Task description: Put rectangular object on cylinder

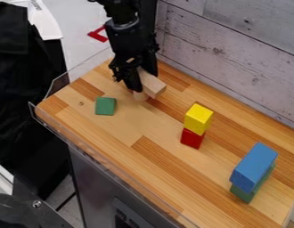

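Observation:
At the upper left of the work surface, the black gripper [144,80] hangs down, shut on a plain wooden rectangular block [154,86]. One end of the block sticks out to the right of the fingers, and part of it is hidden behind them. Just below the block and the near fingertip, a light wooden cylinder [139,96] stands on the table, partly covered from view. Whether the block touches the cylinder's top, I cannot tell.
A green block [105,106] lies left of the cylinder on the wooden table [122,144]. A yellow block [198,119] sits on a red one [191,139]. At the right, a blue block [254,167] rests on a green one [242,194]. Clear guards [102,153] edge the table.

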Motion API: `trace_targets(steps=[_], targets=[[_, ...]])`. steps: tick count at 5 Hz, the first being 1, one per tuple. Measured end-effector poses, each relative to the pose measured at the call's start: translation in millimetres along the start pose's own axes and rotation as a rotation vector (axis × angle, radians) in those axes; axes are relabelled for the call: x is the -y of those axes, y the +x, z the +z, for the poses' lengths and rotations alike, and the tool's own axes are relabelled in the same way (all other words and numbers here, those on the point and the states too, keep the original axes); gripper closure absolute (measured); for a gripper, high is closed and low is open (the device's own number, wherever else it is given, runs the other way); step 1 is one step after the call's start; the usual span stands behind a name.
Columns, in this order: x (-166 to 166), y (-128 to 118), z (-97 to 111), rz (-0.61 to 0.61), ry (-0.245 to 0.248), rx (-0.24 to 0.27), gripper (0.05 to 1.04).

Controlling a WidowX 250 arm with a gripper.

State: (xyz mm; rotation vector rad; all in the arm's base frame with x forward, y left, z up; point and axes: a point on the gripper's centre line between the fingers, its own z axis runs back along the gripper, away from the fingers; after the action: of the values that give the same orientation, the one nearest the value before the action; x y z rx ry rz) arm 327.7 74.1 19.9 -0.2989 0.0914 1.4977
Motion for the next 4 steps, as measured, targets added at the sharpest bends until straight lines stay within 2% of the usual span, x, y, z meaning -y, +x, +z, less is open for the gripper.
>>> trace_targets(steps=[1, 2, 3, 4], targets=[[0.7, -1.7, -1.3, 0.002, -0.009, -0.011, 0.454], [-2.3, -4.8, -0.6, -0.016, 0.008, -0.033, 0.159], [-2.9, -5.3, -0.6, -0.019, 0.012, -0.036, 0.081], [-2.1, -7.7, 13.2, -0.053, 0.003, -0.018, 0.085]])
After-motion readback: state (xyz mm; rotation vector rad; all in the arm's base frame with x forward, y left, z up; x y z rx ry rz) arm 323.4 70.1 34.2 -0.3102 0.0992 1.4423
